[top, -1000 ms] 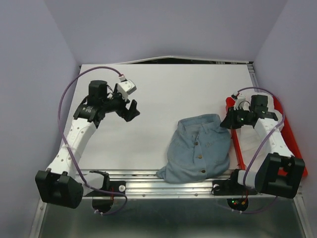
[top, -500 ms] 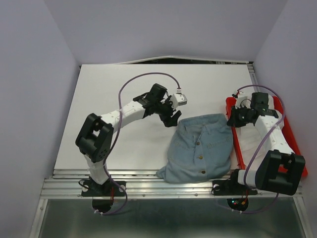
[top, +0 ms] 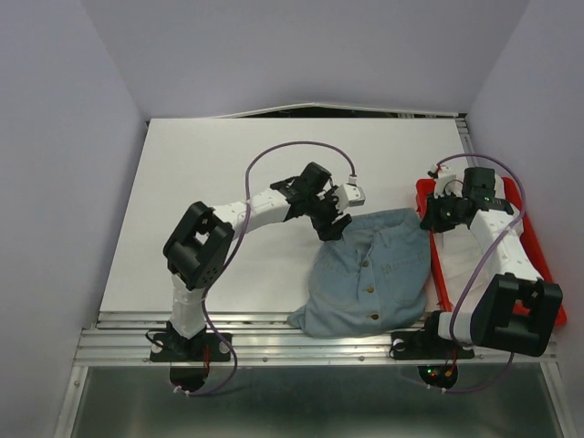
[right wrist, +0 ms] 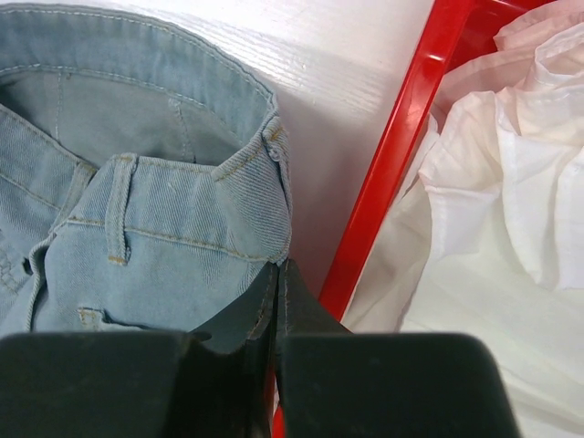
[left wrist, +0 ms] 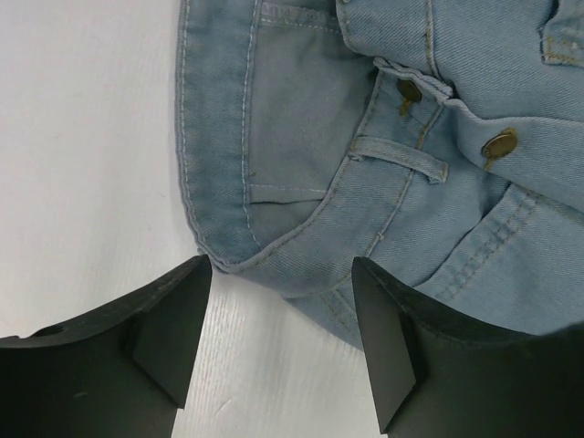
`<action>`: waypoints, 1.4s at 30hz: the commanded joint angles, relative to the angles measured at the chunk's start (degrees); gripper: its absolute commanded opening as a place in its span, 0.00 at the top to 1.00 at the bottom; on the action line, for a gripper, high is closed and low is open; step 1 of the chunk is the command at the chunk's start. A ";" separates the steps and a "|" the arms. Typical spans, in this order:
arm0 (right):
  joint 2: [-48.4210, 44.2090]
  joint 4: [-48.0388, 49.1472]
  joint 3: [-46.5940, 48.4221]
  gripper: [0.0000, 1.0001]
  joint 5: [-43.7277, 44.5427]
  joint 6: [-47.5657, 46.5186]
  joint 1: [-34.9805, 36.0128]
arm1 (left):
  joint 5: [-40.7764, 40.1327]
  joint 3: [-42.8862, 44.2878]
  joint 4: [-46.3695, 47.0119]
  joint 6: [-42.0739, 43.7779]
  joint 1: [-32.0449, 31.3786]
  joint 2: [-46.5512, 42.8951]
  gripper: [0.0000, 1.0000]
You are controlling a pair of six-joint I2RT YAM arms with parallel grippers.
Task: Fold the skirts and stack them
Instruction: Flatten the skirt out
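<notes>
Top external view shows one light-blue denim skirt (top: 374, 274) lying flat on the right half of the white table (top: 228, 164), just beside the red tray (top: 540, 251). Its waistband (top: 379, 219) is at the far end and its hem reaches the near edge, so the long axis runs far to near with a slight tilt. The waistband spans the gap between the two arms, and each arm sits at its own corner of it. The left gripper (top: 333, 226) is at the left corner. The left wrist view shows its jaws wide apart and holding nothing, poised over the cloth with the corner of the waistband lying between the two fingers (left wrist: 173, 328), so a close there would likely take that corner. The right gripper (top: 427, 219) is at the right corner, between the skirt and the tray rim. In the right wrist view its fingers (right wrist: 265, 310) are pressed fully together with the denim corner right at their tips, but I cannot tell whether any cloth is pinched between them. White cloth (right wrist: 511, 182) lies bunched in the tray. No brand, label or lettering is readable anywhere, and the brass buttons (left wrist: 499, 144) are too small to show any marking.
</notes>
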 commanded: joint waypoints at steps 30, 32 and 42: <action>1.74 -0.99 5.26 0.99 -1.55 -3.36 0.30 | 1.91 3.05 -3.34 2.98 2.11 1.97 0.22; 2.00 -0.90 5.44 0.99 -1.38 -3.45 0.30 | 2.17 3.57 -4.13 3.94 2.11 3.11 0.23; 2.53 -0.90 5.35 0.99 -1.47 -3.89 0.30 | 3.40 4.28 -2.29 4.48 2.11 5.75 0.50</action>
